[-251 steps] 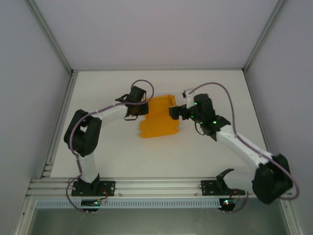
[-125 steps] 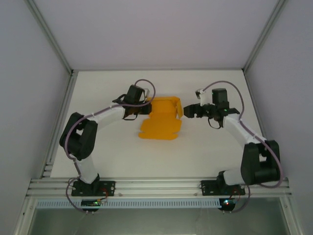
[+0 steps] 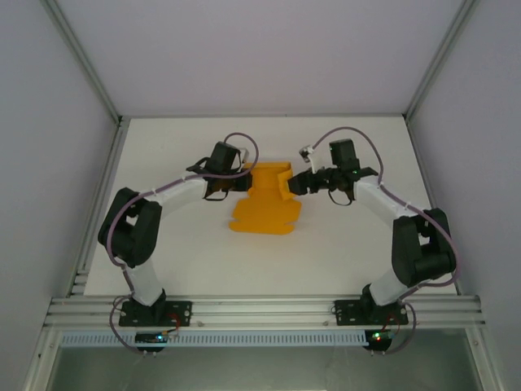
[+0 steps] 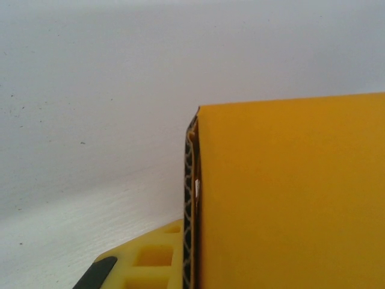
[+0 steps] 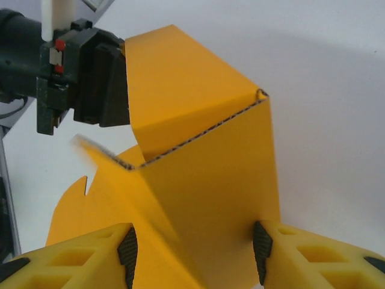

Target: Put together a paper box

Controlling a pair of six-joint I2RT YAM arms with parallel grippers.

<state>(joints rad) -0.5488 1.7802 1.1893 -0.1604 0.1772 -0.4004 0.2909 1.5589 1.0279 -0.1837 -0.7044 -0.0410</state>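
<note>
The paper box [image 3: 264,213] is an orange-yellow die-cut sheet lying mid-table, with its far panels folded up. My left gripper [image 3: 241,183] holds the raised left panel; in the left wrist view the card [image 4: 289,198] is pressed flat against the black finger pad [image 4: 189,241] and hides the other finger. My right gripper [image 3: 295,184] is at the sheet's right side. Its yellow fingers stand open [image 5: 194,253] around an upright panel [image 5: 210,180], whose edge touches the right pad [image 5: 260,250]. The left gripper body [image 5: 84,78] shows behind the fold.
The white table [image 3: 179,252] is ringed by grey walls and an aluminium rail [image 3: 260,309] at the near edge. Both arm bases sit on that rail.
My right gripper drew back to the right, then came in again to the sheet's right panel. The left gripper kept its hold and barely moved.
</note>
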